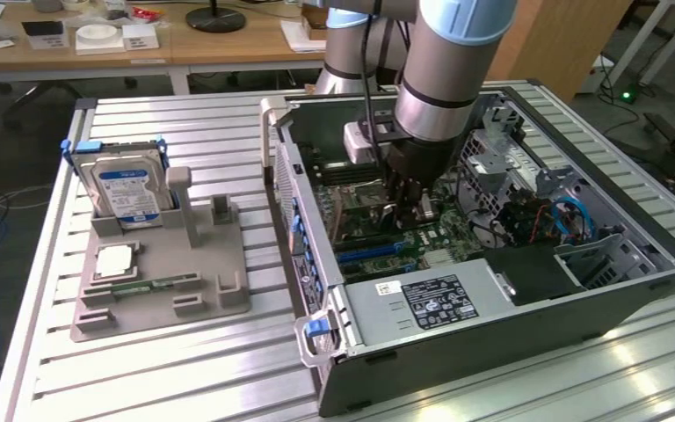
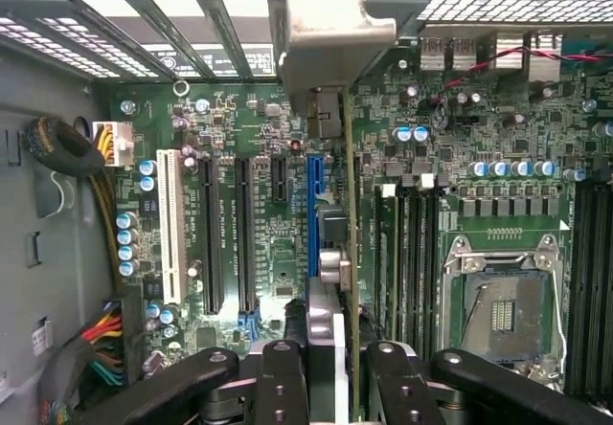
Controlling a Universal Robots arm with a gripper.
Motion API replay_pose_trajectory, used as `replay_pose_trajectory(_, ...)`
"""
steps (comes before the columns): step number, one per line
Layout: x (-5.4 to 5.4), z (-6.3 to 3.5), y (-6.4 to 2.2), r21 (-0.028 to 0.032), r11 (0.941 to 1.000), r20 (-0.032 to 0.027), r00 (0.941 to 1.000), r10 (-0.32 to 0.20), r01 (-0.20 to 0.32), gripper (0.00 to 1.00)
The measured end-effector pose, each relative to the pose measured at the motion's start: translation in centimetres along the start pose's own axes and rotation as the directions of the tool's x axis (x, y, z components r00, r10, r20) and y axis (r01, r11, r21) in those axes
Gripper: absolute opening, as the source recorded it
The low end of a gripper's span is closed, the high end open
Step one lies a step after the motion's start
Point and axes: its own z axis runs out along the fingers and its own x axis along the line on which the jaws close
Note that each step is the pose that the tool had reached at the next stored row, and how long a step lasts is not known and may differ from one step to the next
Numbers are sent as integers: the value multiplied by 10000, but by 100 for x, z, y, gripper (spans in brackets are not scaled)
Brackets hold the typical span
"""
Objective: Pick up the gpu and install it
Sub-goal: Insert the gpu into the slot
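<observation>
The gpu (image 2: 335,238) was pinched edge-on between the gripper (image 2: 335,382) fingers (image 2: 283,377), which were closed narrow on the card's thin sides. It sat down inside the open PC case (image 1: 526,316), just above the motherboard (image 2: 239,138), running alongside the blue slot (image 2: 313,205). Couldn't tell if it was touching the slot. From the wrist view it was a skinny green board edge with a silver bracket (image 2: 335,42) at the far end, up by the case's rear slot covers. The arm (image 1: 443,79) came straight down into the case, gripper (image 1: 411,189) pointing at the board. Off to the exterior view's left, a hard drive (image 1: 127,189) stood in a grey tray (image 1: 162,308).
</observation>
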Motion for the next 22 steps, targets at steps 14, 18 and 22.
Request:
replay_pose_trajectory(14,11,151,89,15,9996,-63,9996,267,-267,29)
replay_pose_trajectory(18,13,181,110,14,9996,-63,9996,272,-272,29)
replay_pose_trajectory(22,15,223,115,7,9996,-64,9996,273,-273,29)
